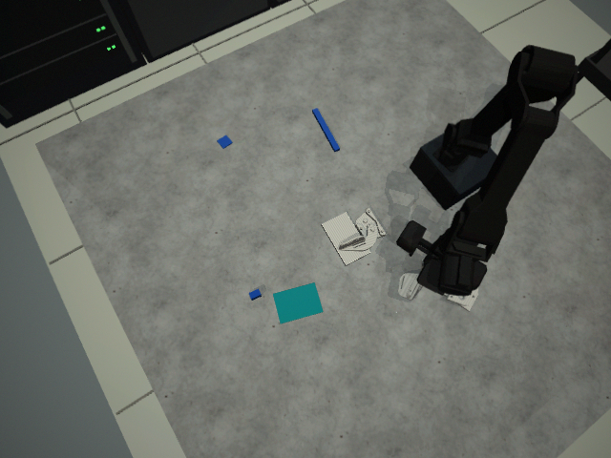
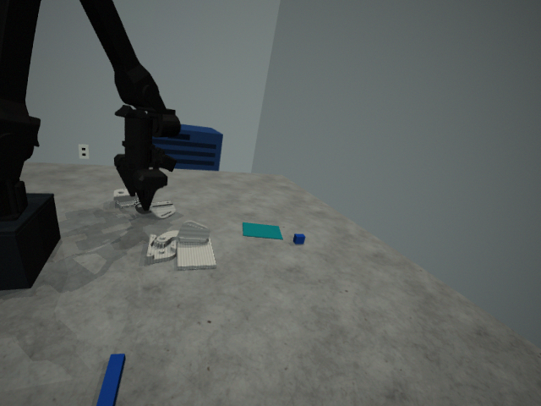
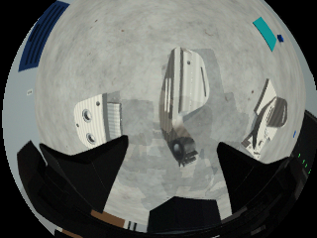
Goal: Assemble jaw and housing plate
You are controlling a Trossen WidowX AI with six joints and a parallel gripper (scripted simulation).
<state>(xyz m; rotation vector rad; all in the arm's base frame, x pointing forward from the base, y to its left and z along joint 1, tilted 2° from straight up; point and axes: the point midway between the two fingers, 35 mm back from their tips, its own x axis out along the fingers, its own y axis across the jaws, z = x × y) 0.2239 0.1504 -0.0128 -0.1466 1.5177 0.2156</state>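
Note:
My gripper [image 3: 175,144] [image 2: 139,201] is open and empty, pointing down low over the loose jaw; in the top view the arm hides its fingertips. The loose white jaw [image 1: 409,285] [image 2: 163,210] [image 3: 193,89] lies on the table; its dark-looking gear end is between and below the open fingers in the wrist view. The white housing plate [image 1: 463,300] [image 2: 121,192] [image 3: 89,124] with two round holes lies beside the left finger in the wrist view. The white base [image 1: 343,231] [image 2: 195,258] [image 3: 266,94] carries the other jaw [image 2: 193,232] [image 3: 278,113]. Its free pin is too small to make out clearly.
A teal sheet [image 1: 298,302] [image 2: 262,230] [image 3: 264,34] and a small blue cube [image 1: 255,294] [image 2: 298,238] [image 3: 280,38] lie beyond the base. A blue bar [image 1: 326,129] [image 2: 111,380] and a blue square [image 1: 224,141] lie farther off. The arm's dark base block [image 1: 444,172] [image 2: 30,240] stands nearby.

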